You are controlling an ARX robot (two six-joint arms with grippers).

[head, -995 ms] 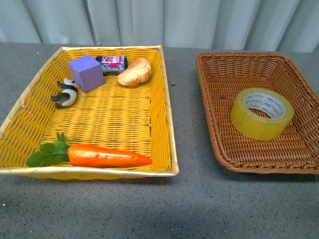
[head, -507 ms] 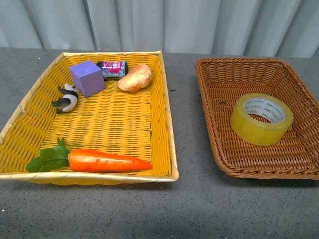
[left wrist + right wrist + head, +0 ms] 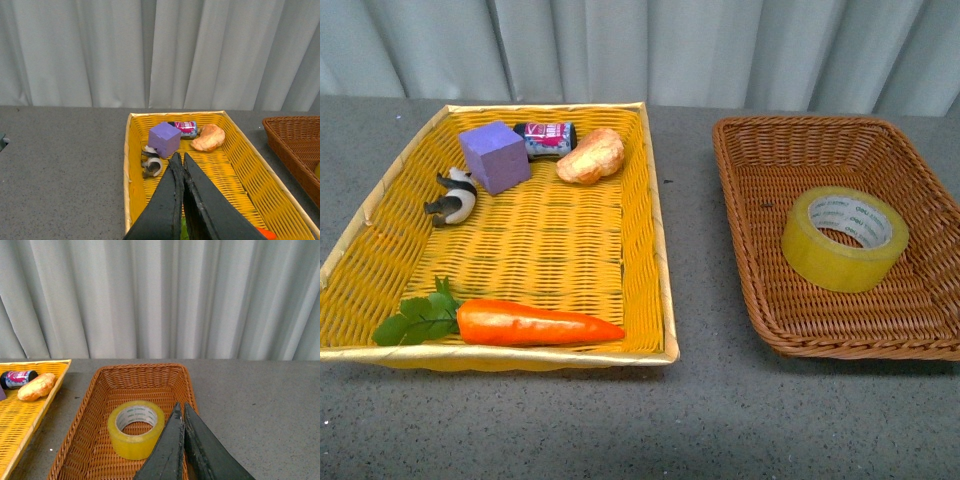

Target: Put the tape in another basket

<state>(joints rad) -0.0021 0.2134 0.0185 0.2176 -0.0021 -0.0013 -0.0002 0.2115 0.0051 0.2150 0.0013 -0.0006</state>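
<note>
Tape: the tape point(image 3: 844, 238) lies flat in the brown basket point(image 3: 750, 250), hole facing up; it sits near the middle, a bit toward the right wall, not touching the walls as far as can be seen.
Other basket: the yellow basket point(image 3: 658, 250) sits to the left, well apart from the tape; it holds a carrot point(image 3: 535, 322), a purple block point(image 3: 494, 151), a bread roll point(image 3: 591, 155), a small can point(image 3: 547, 137) and a toy panda point(image 3: 452, 195); its middle is bare.
Left fingers: the left fingers point(image 3: 180, 162) are pressed together and hold nothing; they are held up short of the yellow basket.
Right fingers: the right fingers point(image 3: 181, 412) are pressed together too, empty, up in the air short of the brown basket.
How the tape feels: likely light and stiff; the round outside looks smooth and shiny, so it may slip.
Where to hold: one finger in the hole and one outside, pinching the wall of the ring; that seems the safest grip.
First need: the right fingers must spread before going down.
</note>
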